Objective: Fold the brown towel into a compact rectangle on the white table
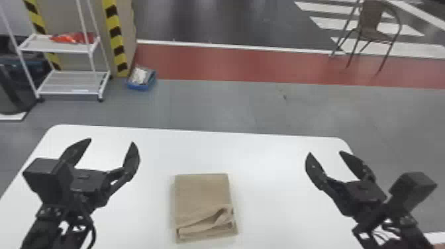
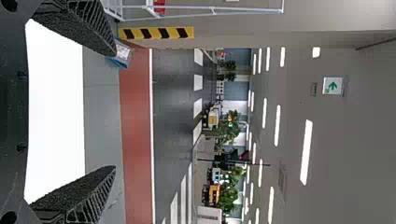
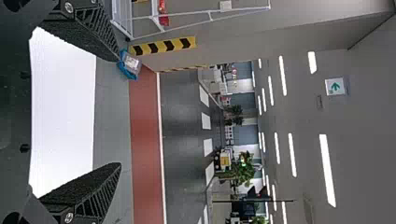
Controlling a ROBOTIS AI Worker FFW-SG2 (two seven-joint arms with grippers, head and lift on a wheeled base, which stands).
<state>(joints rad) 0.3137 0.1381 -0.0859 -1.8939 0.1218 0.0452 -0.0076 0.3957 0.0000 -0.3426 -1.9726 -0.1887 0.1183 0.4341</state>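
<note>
The brown towel [image 1: 202, 192] lies folded into a small rectangle on the white table [image 1: 271, 159], in the middle of the near part. Its near end has a loose, wrinkled flap with a raised fold at the right corner. My left gripper [image 1: 112, 141] stands open to the left of the towel, apart from it. On the other side, well to the right of the towel, is my right gripper [image 1: 325, 153], also open. Nothing is between the spread fingers of the left gripper [image 2: 115, 109] or of the right gripper [image 3: 119, 112] in their wrist views.
Beyond the table's far edge, a white rack [image 1: 71, 82] and a blue bin [image 1: 141, 79] stand on the floor at the left. A brown chair [image 1: 372, 29] is far back at the right.
</note>
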